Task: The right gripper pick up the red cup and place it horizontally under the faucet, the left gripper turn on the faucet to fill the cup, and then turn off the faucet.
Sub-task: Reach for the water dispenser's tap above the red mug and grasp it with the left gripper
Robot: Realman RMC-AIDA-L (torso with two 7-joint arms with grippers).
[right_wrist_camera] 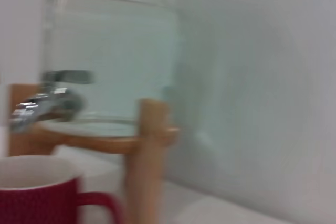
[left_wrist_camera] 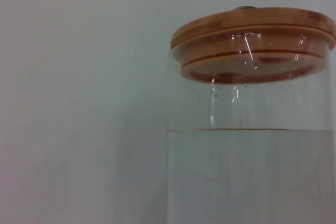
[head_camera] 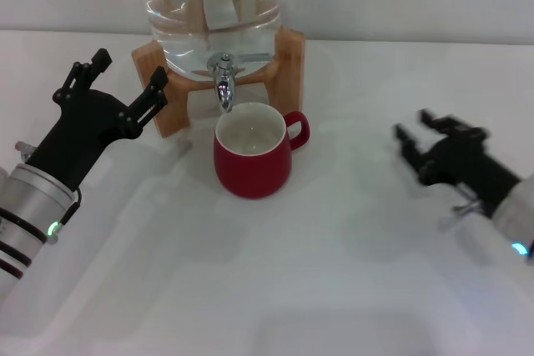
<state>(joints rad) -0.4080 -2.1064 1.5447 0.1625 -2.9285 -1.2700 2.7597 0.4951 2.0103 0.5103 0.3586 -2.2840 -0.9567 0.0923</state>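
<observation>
Red cup (head_camera: 252,162): it is standing upright on the white desk (head_camera: 334,273), directly below the spout of the faucet (head_camera: 223,77), handle (head_camera: 298,130) pointing toward the robot's right. The cream inside looks dry or nearly so; I cannot tell if any water is in it yet.

Faucet: it is sticking out of the front of the clear water jug (head_camera: 209,6), which is sitting in a wooden stand (head_camera: 288,60); no stream is showing below the spout.

Left gripper (head_camera: 117,93): it is hovering just to the left of the faucet, beside the stand's left leg, jaws spread apart, nothing between them.

Right gripper (head_camera: 434,147): it is hanging well to the right of the cup, blurred, jaws looking spread and empty.

Step, as I judge it: the cup seems placed; turning the lever looks to be next.

Handling: the lever is small, stiff, polished chrome, likely slippery, so a pinch on its tip is probably best. The jug looks heavy with water and its glass is breakable. The glazed ceramic cup is rigid, chippable, and will be heavier once filled; the body offers a firmer hold than the thin handle.
</observation>
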